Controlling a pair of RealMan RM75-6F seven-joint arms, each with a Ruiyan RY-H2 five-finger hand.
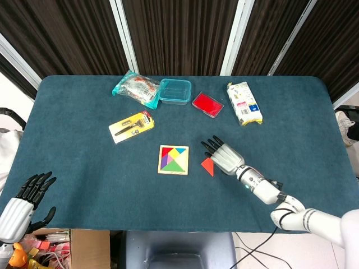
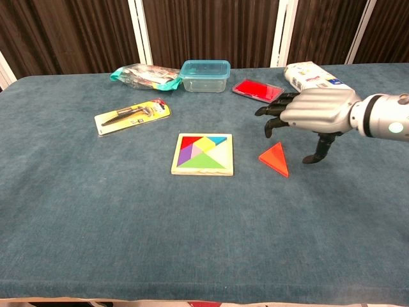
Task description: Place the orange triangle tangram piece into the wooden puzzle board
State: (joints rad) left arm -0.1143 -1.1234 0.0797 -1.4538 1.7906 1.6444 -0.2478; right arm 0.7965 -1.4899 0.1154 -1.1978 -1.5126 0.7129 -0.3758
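The board lies mid-table with bare blue cloth on every side, and the orange triangle lies flat just to its right, apart from it. The table has wide open cloth toward the near edge. The right hand hovers palm down above the triangle's right side, fingers spread and slightly bent, holding nothing; in the chest view the right hand hangs clear of the triangle. The left hand waits off the near left corner, fingers apart, empty. Along the far side sit a packet, tub, red case, white pack and a yellow tool card, all well clear of the board.
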